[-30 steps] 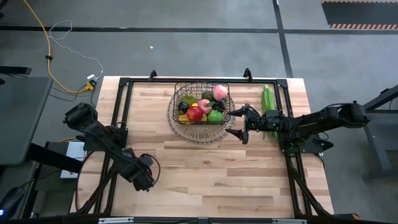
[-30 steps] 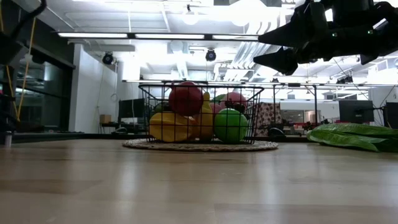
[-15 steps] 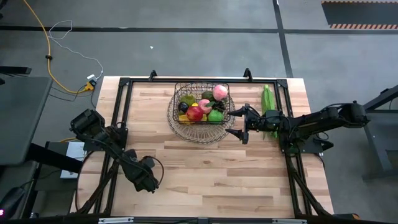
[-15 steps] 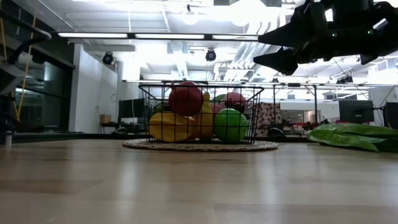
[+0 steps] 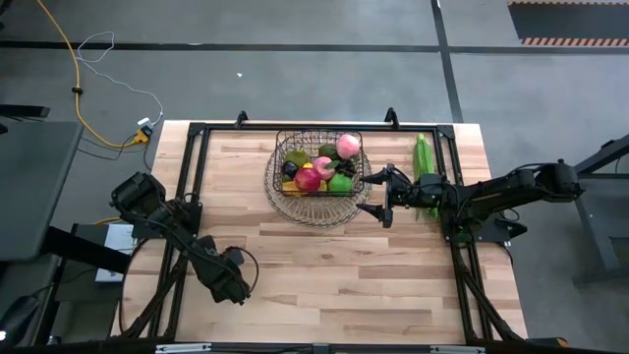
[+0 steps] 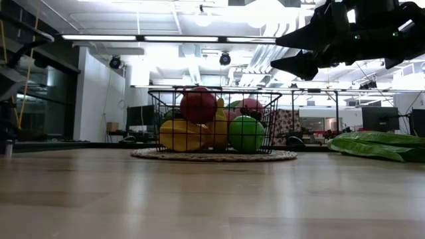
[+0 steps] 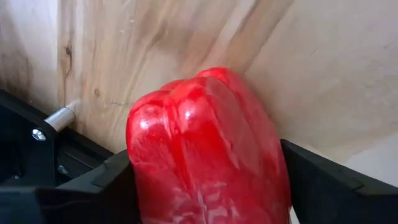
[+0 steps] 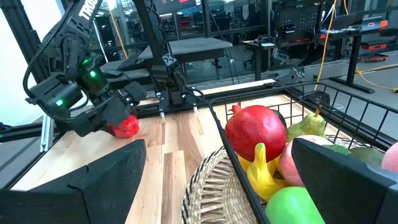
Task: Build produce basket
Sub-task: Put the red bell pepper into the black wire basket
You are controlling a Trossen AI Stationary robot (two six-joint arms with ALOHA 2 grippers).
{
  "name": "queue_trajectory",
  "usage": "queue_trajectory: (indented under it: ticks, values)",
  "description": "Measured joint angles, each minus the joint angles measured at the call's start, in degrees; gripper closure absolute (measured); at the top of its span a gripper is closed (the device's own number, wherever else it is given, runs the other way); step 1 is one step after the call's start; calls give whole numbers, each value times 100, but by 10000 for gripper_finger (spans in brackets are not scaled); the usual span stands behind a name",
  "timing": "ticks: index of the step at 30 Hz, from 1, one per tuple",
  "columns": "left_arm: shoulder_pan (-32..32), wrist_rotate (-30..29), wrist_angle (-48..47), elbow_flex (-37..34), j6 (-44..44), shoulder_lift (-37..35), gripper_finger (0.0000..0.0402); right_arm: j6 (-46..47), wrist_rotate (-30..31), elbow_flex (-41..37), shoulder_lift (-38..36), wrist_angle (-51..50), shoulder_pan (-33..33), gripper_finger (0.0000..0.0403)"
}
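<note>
The red pepper (image 7: 205,143) lies on the wood at the table's near left, and my left gripper (image 5: 228,280) stands over it, closing on it. From above the gripper hides it. The right wrist view shows the pepper (image 8: 124,126) under the left gripper (image 8: 109,118). The dark wire basket (image 5: 319,175) rests on a round woven mat at the far middle and holds several pieces of produce (image 6: 212,123). My right gripper (image 5: 378,197) hovers open and level, just right of the basket. The long green husk (image 5: 423,162) lies on the table at the far right. My left gripper has the red pepper between its two fingers (image 7: 106,186), one on each of its bulging sides (image 7: 140,174). The fingers come steeply from above, slanting toward the table's left edge. The pepper's underside is on the wood.
A black frame rail (image 7: 37,143) runs along the table's left edge close to the pepper. Bare wood (image 5: 334,265) spreads between the pepper and the basket. The right arm (image 5: 491,192) reaches in from the right edge.
My left gripper has sunk toward the table and shifted slightly toward the near edge, then begun to close. The right arm and the basket have not moved.
</note>
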Motion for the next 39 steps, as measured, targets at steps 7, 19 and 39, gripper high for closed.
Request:
queue_trajectory:
  ticks: [7,19,39]
  values:
    - [6,-549,-26,308,403,-472,116,0,0,1,0,-2,1,10]
    - [346,-5601,1926,585,3518,-2095,115,0,1,1,0,-6,1,10]
    - [2852,-2807,11262,-3298,6511,-2805,115,-9,1,1,0,-21,0,10]
